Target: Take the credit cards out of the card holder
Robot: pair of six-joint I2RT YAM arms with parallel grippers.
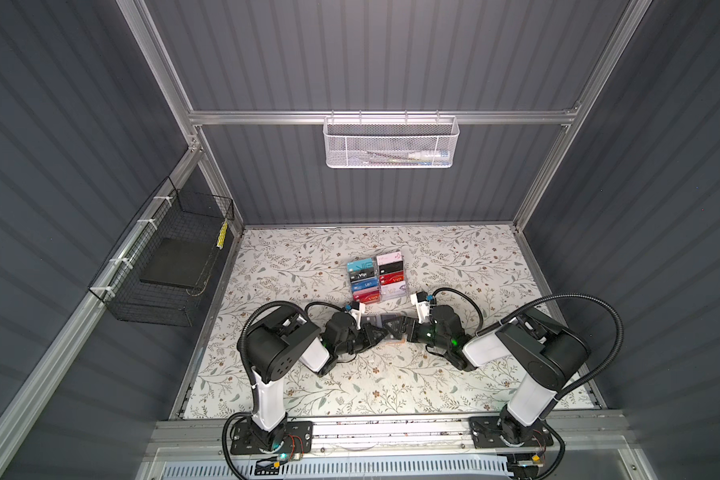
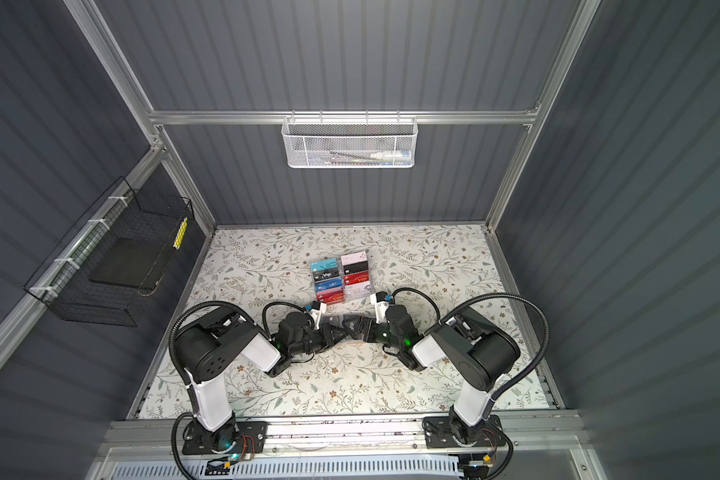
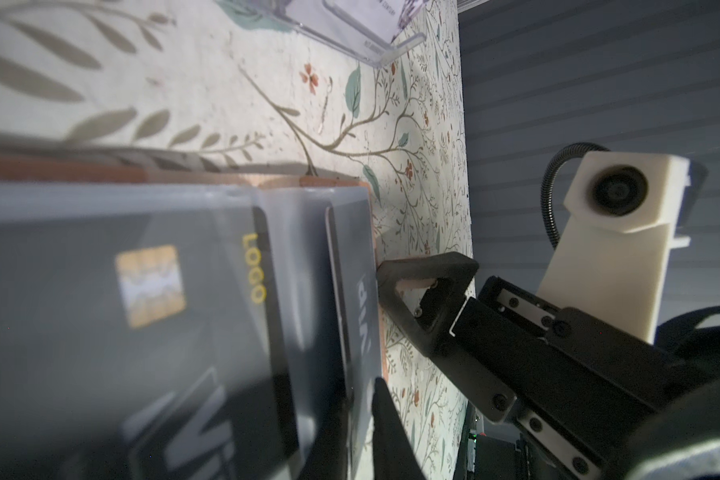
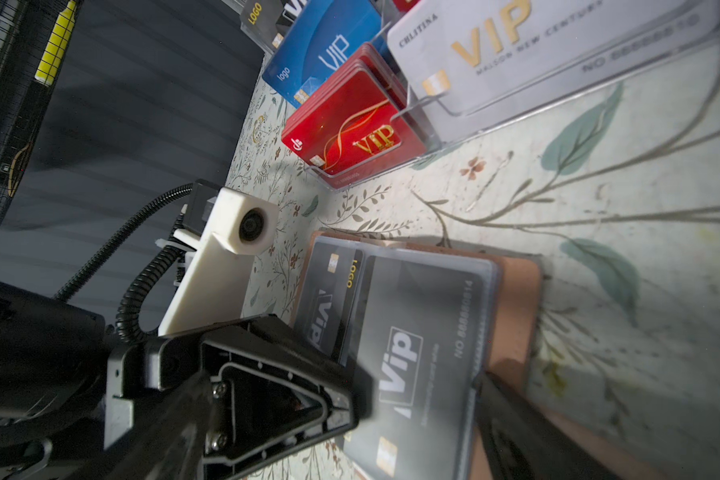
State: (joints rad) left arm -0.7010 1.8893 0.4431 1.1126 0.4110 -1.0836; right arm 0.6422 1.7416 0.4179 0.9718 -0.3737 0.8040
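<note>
The card holder (image 4: 516, 299) is lying open on the floral table (image 1: 308, 374), between the two grippers and near the front of a clear rack (image 4: 433, 145). Its tan cover is resting flat, and its grey-blue pocket pages are lifting off it. Two black credit cards (image 4: 408, 353) are sitting inside those pages, one page overlapping the other, with the VIP lettering showing through the film.

The left gripper (image 1: 377, 334) is pointing in from the left with its jaws drawn almost together. They are pinching the free edge of a pocket page: in the left wrist view a strip of page is showing between the two fingers (image 3: 391, 428). Whether a card is caught in that pinch I cannot tell.

The right gripper (image 1: 398, 328) is facing it from the other side with jaws spread wide, gripping nothing. One finger is touching the holder's outer edge, and in the right wrist view a finger is lying over the tan cover.

Behind them, the rack is holding a red card (image 4: 350, 137), a blue card (image 4: 321, 54) and a white card (image 4: 516, 50) in tiers
</note>
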